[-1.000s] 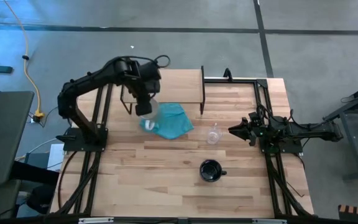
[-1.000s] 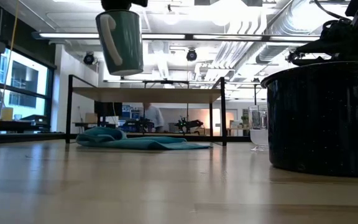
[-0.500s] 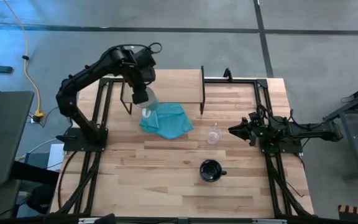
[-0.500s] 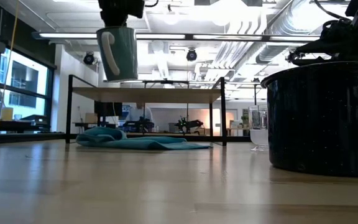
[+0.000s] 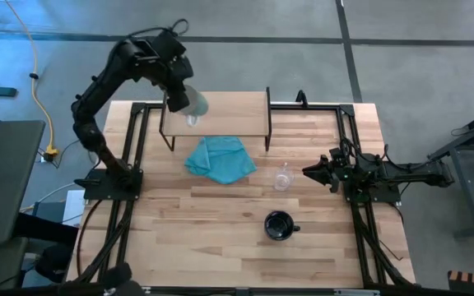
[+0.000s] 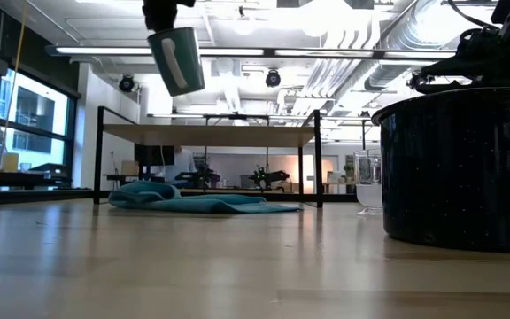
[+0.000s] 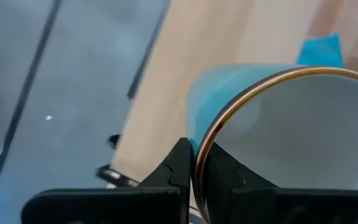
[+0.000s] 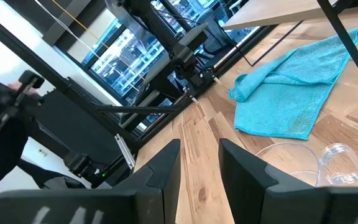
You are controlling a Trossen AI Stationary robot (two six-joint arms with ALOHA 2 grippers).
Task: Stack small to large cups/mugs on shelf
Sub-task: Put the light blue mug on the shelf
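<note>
1. High view: the counter [image 5: 237, 247] is filling the frame's centre, with the shelf [image 5: 229, 105] standing at its upper middle.
2. The left claw [image 5: 174, 97], clenched on the pale mug [image 5: 192, 104] by its rim, is holding it tilted over the shelf's left end.
3. The right claw [image 5: 309, 172] is resting at centre right with its fingers parted and holding nothing.
4. The black mug [image 5: 279, 224] is sitting at lower centre.
5. The glass cup [image 5: 282, 178] is standing just left of the right claw.

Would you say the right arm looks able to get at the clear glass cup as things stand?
Probably yes. The right gripper waits just beside the glass cup with bare table between them; the blue cloth and black mug lie off to the sides.
</note>
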